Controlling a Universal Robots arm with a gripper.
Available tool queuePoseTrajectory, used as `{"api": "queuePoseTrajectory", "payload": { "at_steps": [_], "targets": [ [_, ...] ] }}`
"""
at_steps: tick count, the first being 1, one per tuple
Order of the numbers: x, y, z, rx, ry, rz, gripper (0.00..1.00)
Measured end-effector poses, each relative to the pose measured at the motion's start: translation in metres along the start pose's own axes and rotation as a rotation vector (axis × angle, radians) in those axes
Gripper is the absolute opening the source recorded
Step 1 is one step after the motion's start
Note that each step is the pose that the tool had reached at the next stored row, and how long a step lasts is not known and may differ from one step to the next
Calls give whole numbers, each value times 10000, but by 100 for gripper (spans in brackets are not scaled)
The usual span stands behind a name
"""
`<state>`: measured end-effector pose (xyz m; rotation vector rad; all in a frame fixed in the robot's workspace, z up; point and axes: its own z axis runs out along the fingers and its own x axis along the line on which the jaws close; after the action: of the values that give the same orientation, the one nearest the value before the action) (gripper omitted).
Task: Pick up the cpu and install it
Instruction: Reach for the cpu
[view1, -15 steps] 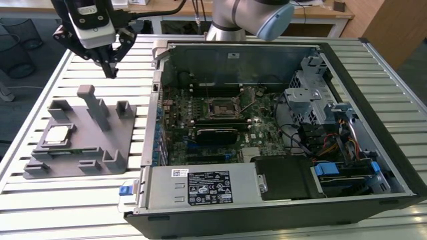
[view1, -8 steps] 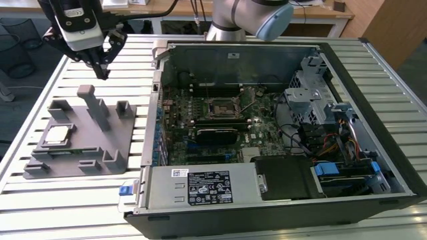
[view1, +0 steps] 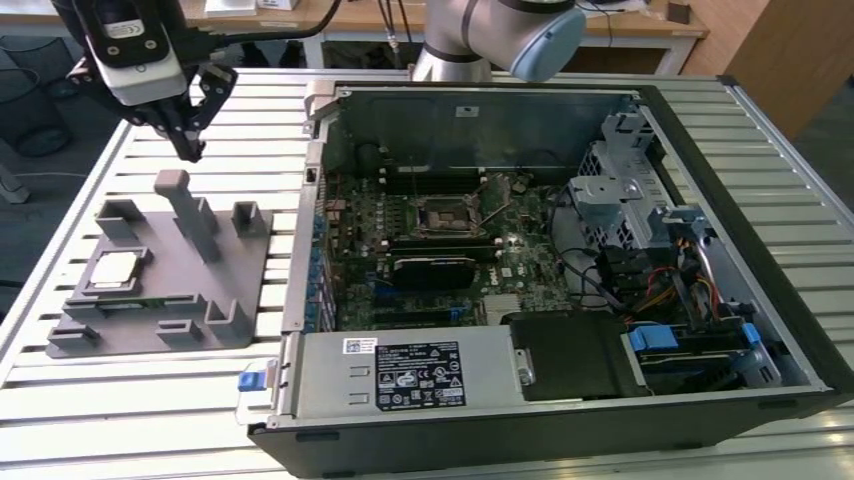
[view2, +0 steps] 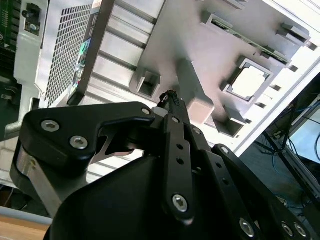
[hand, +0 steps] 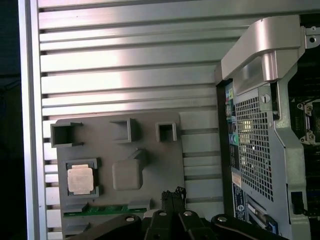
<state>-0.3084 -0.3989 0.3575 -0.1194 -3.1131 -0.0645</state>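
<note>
We judge step 1, reaching: empty, pinched-together gripper (view1: 192, 150) hovers above holder tray (view1: 243, 292) seating the cpu (view1: 114, 268); grasp needs it opened.

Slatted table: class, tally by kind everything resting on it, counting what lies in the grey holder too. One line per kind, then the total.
grey holder tray: 1
cpu: 1
green circuit strip: 1
open computer case: 1
Total: 4
</note>
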Motion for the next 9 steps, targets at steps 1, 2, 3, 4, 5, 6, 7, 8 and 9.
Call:
{"api": "queuePoseTrajectory", "payload": {
  "at_steps": [1,2,3,4,5,6,7,8,9],
  "targets": [
    [14,-1,5,0,0,0,11],
    [29,-3,11,0,1,0,11],
    [46,-5,18,-1,1,0,11],
    [62,-8,26,0,1,0,11],
    [79,-11,33,-1,0,1,11],
    [99,-15,40,-1,0,0,11],
    [119,-20,47,-1,1,-1,11],
    [139,-26,55,-1,0,-2,11],
    [161,-33,60,0,2,-3,11]
  ]
}}
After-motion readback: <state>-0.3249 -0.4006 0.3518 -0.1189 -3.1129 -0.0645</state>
